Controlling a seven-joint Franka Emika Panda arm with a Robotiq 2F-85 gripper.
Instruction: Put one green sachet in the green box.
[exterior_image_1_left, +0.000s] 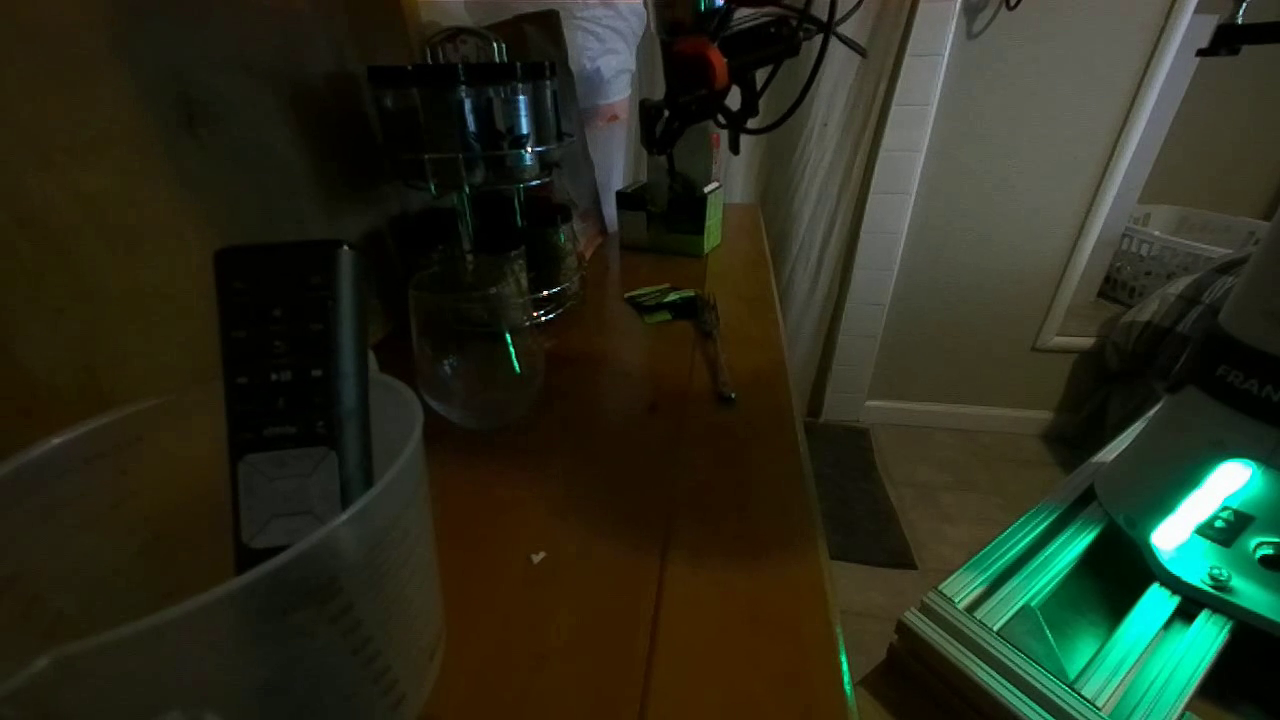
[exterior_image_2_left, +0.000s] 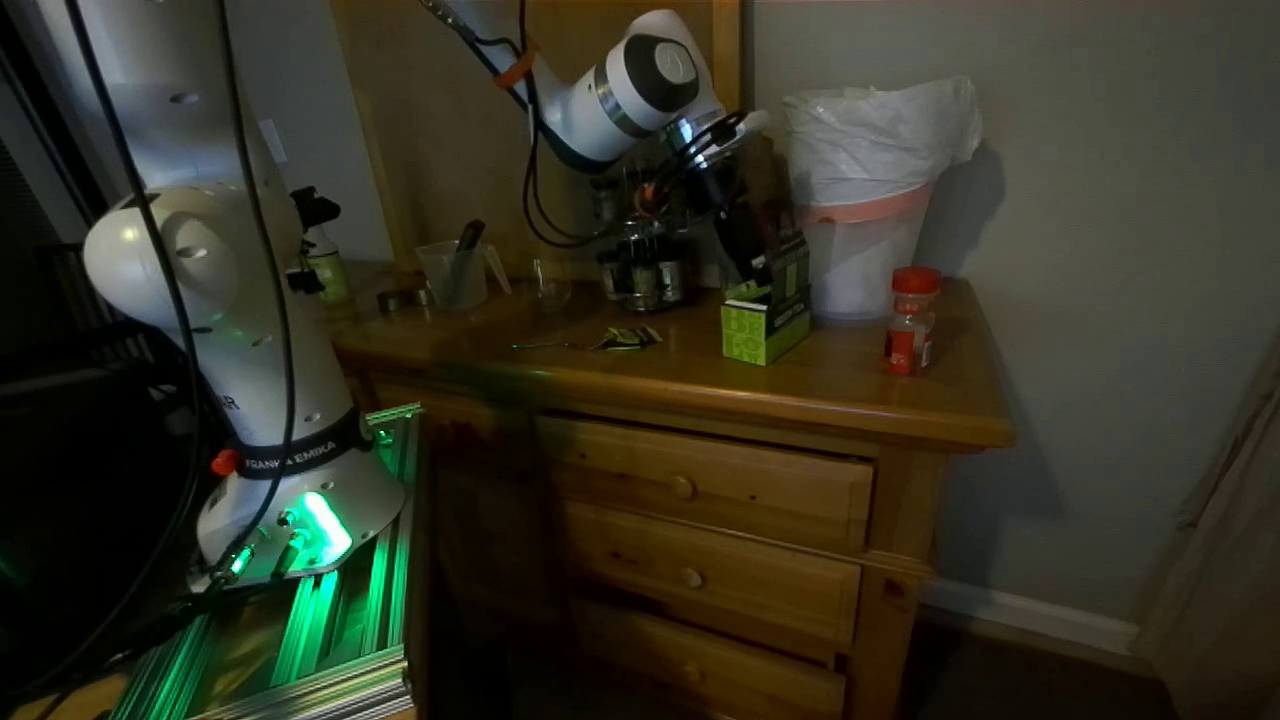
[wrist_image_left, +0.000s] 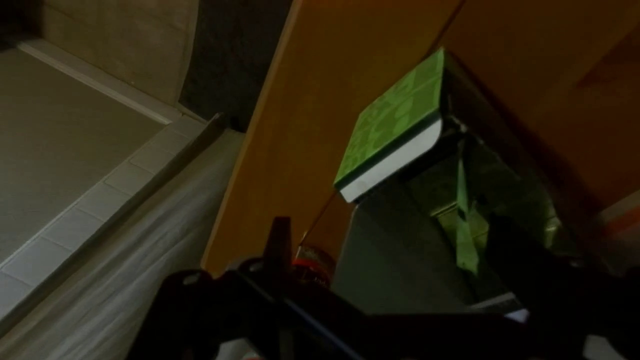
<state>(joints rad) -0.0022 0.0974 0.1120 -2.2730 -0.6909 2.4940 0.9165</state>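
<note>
Toward 3 o'clock in the wrist view, the green box (wrist_image_left: 395, 120) stood with its top open and a flap (wrist_image_left: 400, 260) raised. Inside it, a narrow green strip, read as the green sachet (wrist_image_left: 466, 240), was seen nearly edge-on. The gripper (wrist_image_left: 387, 230) was spread, its 2 fingers (wrist_image_left: 277, 245) well apart at 7 and 4 o'clock, with nothing visibly pinched; the 4 o'clock finger was lost in shadow just beside the sachet, so contact could not be told.

At 12 o'clock in an exterior view, the gripper hung over the box. Loose sachets (exterior_image_1_left: 655, 300) lay on the dresser top (exterior_image_1_left: 600, 470) at 6 o'clock from it, with a fork (exterior_image_1_left: 718, 350) just beside them toward 4 o'clock.

Between 2 and 3 o'clock in an exterior view, the gripper, angled in from 11 o'clock, overlapped the box's mouth, its tips too dark to separate from the interior. A red-capped jar (exterior_image_2_left: 908, 330) stood at 3 o'clock from the box, a bag-lined tub (exterior_image_2_left: 865, 250) between 1 and 2 o'clock.

Step in hand, by judgement: release, with 1 sachet apparently delivered and only withdrawal remaining. The next move called for a slow lift toward 12 o'clock with the jaws wide, so that neither sachet nor flap was caught.
</note>
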